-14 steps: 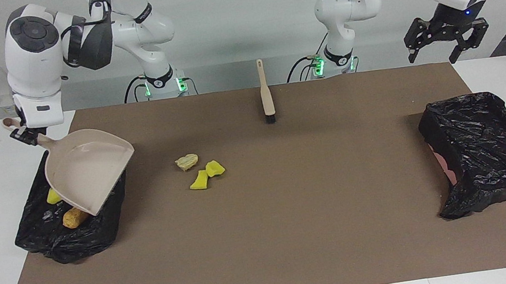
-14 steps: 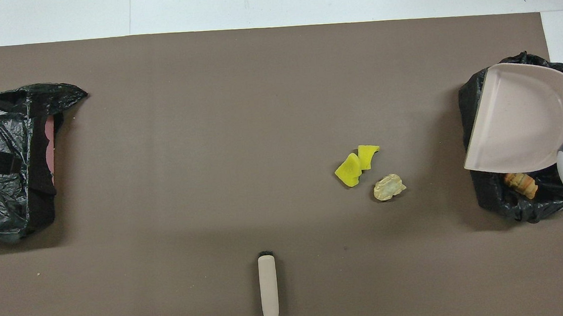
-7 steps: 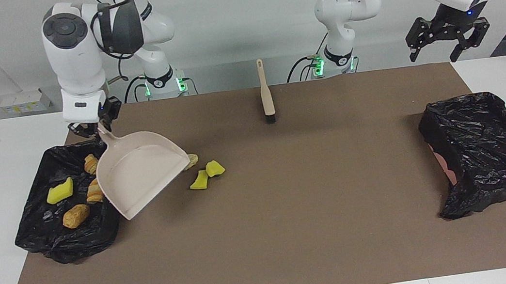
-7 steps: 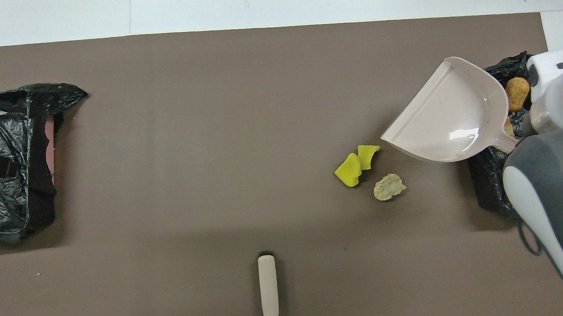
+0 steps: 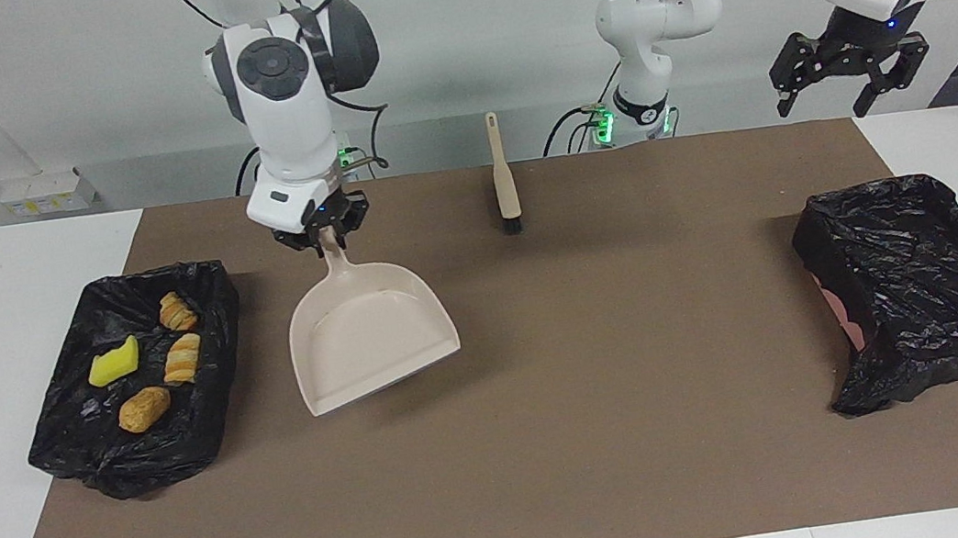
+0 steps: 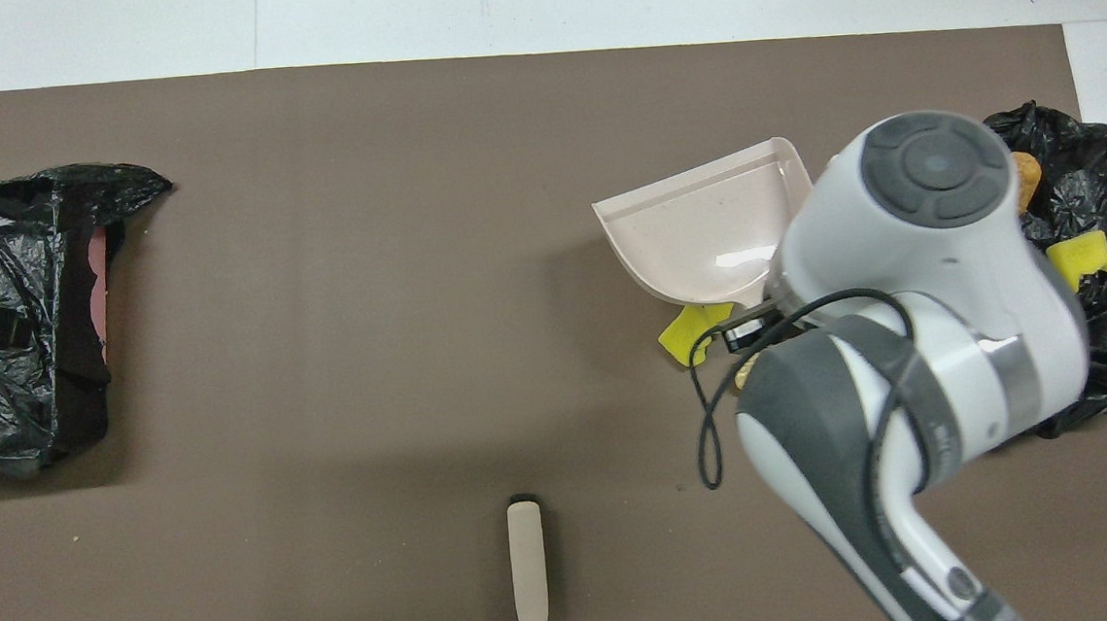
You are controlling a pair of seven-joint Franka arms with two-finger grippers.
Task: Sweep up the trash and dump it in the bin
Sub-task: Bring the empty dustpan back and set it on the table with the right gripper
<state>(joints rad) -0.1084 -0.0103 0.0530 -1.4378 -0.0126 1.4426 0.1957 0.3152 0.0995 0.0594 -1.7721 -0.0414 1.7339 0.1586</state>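
Note:
My right gripper (image 5: pixel 324 234) is shut on the handle of the beige dustpan (image 5: pixel 369 334), which hangs empty and tilted over the loose trash on the brown mat. In the facing view the pan hides that trash. From overhead a yellow sponge scrap (image 6: pixel 684 333) shows beside the dustpan (image 6: pixel 704 232), the rest covered by my arm. The black-lined bin (image 5: pixel 86 450) at the right arm's end holds a yellow sponge piece (image 5: pixel 114 363) and three bread lumps (image 5: pixel 183 358). My left gripper (image 5: pixel 847 72) waits open, raised over the left arm's end of the table.
The beige brush (image 5: pixel 504 175) lies on the mat close to the robots, between the two bases, also seen as the brush (image 6: pixel 528 566) from overhead. A second black-bagged bin (image 5: pixel 915 276) sits at the left arm's end.
My right arm has swung the dustpan off the bin toward the middle of the mat, so it now covers the loose scraps and the bin's contents show. The left arm has held still.

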